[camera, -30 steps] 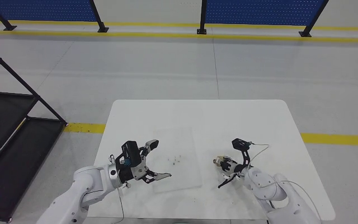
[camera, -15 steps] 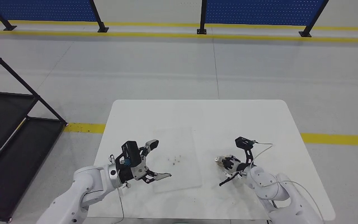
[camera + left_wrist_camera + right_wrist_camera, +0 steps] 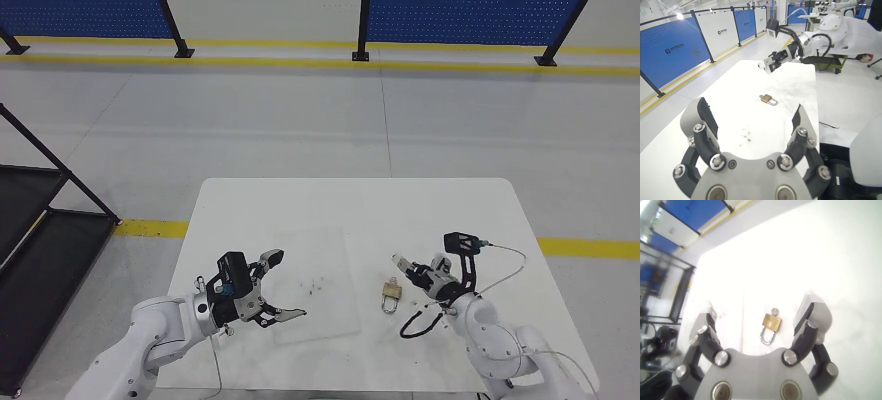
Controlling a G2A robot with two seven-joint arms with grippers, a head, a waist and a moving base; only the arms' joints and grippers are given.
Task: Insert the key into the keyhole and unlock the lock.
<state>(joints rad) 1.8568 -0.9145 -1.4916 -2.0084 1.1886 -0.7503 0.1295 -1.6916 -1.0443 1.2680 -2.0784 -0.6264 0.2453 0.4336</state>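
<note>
A pale floor with yellow lines [image 3: 300, 62] runs past blue fence panels [image 3: 80, 15], and a black rack [image 3: 40, 230] stands off the table's left side. The white table [image 3: 300, 205] carries the work.

The left gripper [image 3: 288, 285] hangs over the table's left half with its jaws spread wide and nothing between them; its ribbed black pads [image 3: 706, 113] face each other across bare tabletop. The right gripper [image 3: 761, 304] is over the right half, lifted off the surface, its jaws likewise apart and empty.

The padlock [image 3: 390, 297] lies flat on the table between the two arms, just beside the right gripper and well apart from the left. Its brass body [image 3: 772, 323] points away from the right wrist and its silver shackle [image 3: 767, 337] toward it, both legs meeting the body. The key [image 3: 774, 311] sticks out of the body's end opposite the shackle, only its round head showing. A few small dark specks [image 3: 745, 135] dot the table near the left gripper.
</note>
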